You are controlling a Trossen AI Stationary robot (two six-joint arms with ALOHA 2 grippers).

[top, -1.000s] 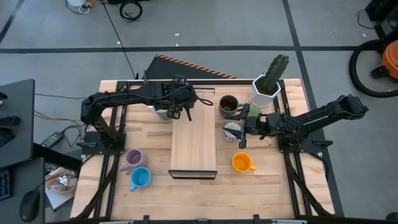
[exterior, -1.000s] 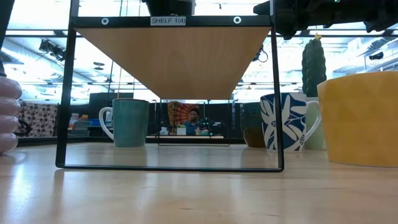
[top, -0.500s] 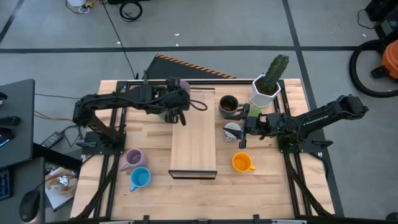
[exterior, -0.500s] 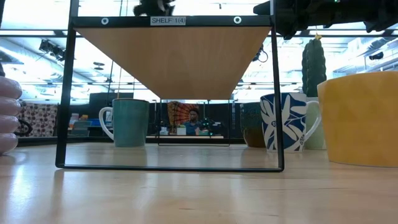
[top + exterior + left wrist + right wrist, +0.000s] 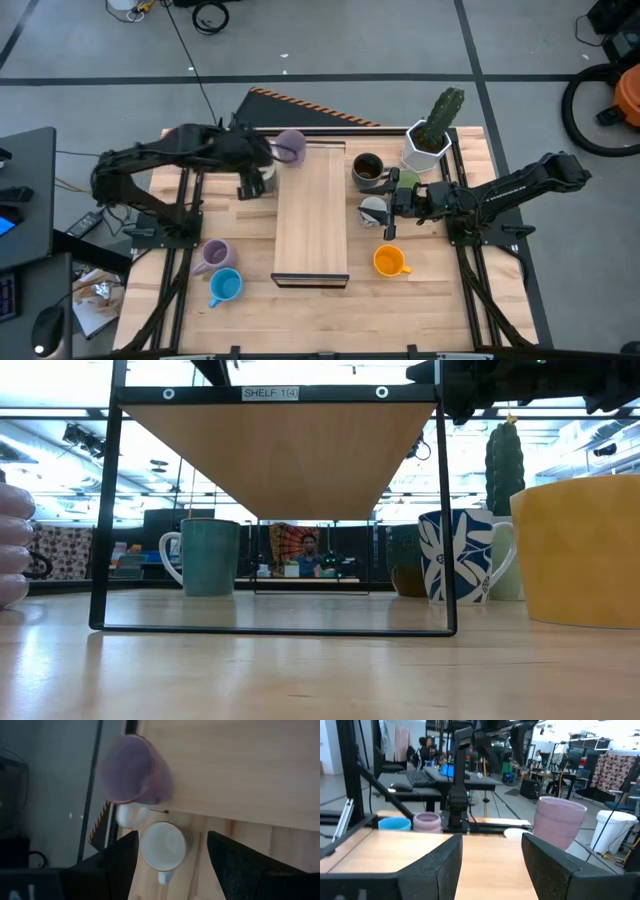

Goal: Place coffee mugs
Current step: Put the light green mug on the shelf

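While a smooth round purple mug [image 5: 290, 146] stands on the pale wooden shelf [image 5: 312, 215], the left gripper [image 5: 249, 185] hangs released.

1 mug [image 5: 290, 146] stands on the shelf's [image 5: 312, 235] far-left corner.

From the low camera I am losing most of the orange mug [image 5: 585, 550], which is running off the picture's right edge. A purple mug [image 5: 10, 550] is showing only as a blurred sliver at the left edge. The dark mug [image 5: 405, 565] is sitting half hidden behind the floral mug [image 5: 455, 557], and the shelf's top surface is lying above that camera's line of sight.

In the left wrist view the purple mug [image 5: 132, 775] on the shelf [image 5: 225, 765] is smearing into blur.

From overhead, the left arm is covering part of the white mug [image 5: 252, 183], and I am able to make out the right pincer's [image 5: 392, 205] fingers against the table.
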